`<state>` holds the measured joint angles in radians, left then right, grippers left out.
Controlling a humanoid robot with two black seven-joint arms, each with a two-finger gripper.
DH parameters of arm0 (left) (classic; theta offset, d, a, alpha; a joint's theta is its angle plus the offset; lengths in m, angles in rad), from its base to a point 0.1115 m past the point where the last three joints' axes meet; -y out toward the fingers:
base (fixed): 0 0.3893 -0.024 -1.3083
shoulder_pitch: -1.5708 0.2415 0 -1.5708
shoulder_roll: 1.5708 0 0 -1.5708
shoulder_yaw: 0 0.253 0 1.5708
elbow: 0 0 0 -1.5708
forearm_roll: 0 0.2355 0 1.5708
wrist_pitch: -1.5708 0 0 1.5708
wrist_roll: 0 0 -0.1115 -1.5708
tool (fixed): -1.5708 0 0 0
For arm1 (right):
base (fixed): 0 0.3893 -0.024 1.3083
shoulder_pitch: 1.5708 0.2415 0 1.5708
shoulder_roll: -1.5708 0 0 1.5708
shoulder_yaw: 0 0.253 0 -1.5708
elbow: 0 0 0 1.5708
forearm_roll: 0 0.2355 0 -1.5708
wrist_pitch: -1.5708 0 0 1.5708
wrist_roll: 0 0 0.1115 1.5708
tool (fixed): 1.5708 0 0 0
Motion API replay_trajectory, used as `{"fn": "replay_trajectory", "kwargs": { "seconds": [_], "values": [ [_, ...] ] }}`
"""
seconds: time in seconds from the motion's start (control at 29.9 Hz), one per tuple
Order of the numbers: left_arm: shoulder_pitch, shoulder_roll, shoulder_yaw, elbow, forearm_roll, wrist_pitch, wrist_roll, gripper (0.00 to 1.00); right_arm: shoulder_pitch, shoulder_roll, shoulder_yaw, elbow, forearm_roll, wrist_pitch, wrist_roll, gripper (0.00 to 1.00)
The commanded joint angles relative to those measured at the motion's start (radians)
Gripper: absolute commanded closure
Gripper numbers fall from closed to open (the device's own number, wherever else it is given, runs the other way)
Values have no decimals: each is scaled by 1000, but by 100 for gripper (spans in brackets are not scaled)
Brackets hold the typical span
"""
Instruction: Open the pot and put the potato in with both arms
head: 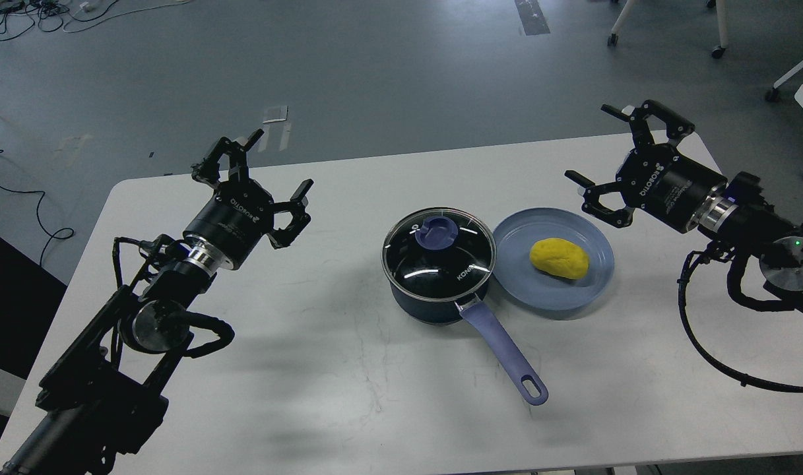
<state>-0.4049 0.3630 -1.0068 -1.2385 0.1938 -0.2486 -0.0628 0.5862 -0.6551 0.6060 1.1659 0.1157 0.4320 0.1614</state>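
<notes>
The pot stands near the middle of the counter, with the lid on it and its handle reaching toward the near edge (angled to the right). Just right of the pot, touching it, lies the plate, and the potato rests on the plate. The left gripper hangs well left of the pot, the right gripper right of the plate.

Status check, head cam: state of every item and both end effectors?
pot: upright on table, closed by lid, handle toward the camera.
glass lid: seated on pot, ungrasped.
potato: lying on plate, ungrasped.
plate: flat on table, right of pot.
left end effector: open, empty, raised left of pot.
right end effector: open, empty, raised right of plate.
table: white, holds pot and plate.
</notes>
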Motion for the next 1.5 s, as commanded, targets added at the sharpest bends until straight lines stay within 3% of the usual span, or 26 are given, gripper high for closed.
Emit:
{"fn": "replay_trajectory", "kwargs": {
  "seconds": [0.0, 0.8, 1.0, 1.27, 1.37, 1.47],
  "values": [
    [-2, -1, -1, -1, 0, -1, -15, 2, 1, -1, -6, 1, -2, -1, 0, 0],
    [37, 8, -1, -38, 1, 12, -9, 2, 52, -41, -3, 3, -56, 1, 0, 0],
    [34, -9, 7, -116, 4, 104, 8, 2, 53, -41, 6, 0, -54, -1, -2, 0],
    [37, -19, 8, -116, 7, 104, 6, 2, 60, -41, 6, -2, -54, -1, -5, 0],
    [35, -13, 10, -119, 77, 106, -2, 2, 60, -41, 6, -2, -54, -1, -5, 0],
    [17, -6, 13, -122, 401, 163, -8, 2, 57, -43, 6, -2, -54, -2, -5, 0]
  ]
}}
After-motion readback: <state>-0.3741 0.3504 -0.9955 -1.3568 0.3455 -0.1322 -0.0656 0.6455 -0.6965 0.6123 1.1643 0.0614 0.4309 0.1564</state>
